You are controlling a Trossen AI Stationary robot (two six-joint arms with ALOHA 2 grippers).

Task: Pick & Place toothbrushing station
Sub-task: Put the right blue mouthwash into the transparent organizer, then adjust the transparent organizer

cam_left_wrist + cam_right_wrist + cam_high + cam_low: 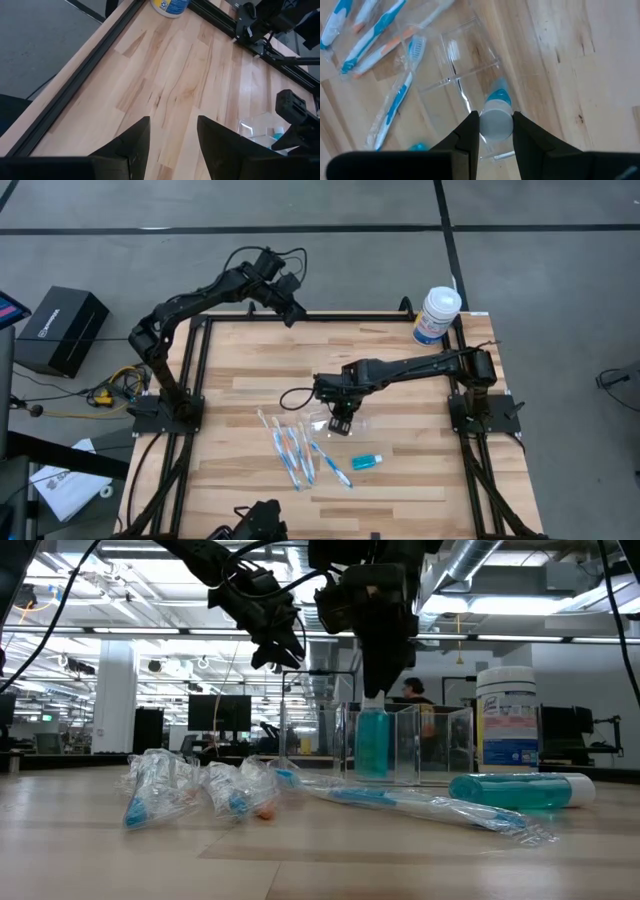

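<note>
While my right gripper (495,131) hangs directly over the toothbrushing station (465,75), its fingers (470,132) are pinched against the white cap of a small teal tube (496,112) that stands upright inside the station's taller cup part. In the low view that tube (371,740) stands upright within the clear walls of the station (400,745), and my right gripper (375,690) reaches down to its top.

The station (345,423) sits on the wooden table (400,480) near the middle. Just beside the station, on the side toward my left arm's base, lie several wrapped blue-and-orange toothbrushes (295,450), spread out like a fan. A second teal tube (366,462) lies on its side near the station, toward the front edge of the table. Well apart from the station, at the far corner by my right arm's base, stands a big white canister (437,315) with a blue label.

My left gripper (290,308) hovers above the table's far edge, well apart from the station, its fingers (127,145) parted with nothing between them.
</note>
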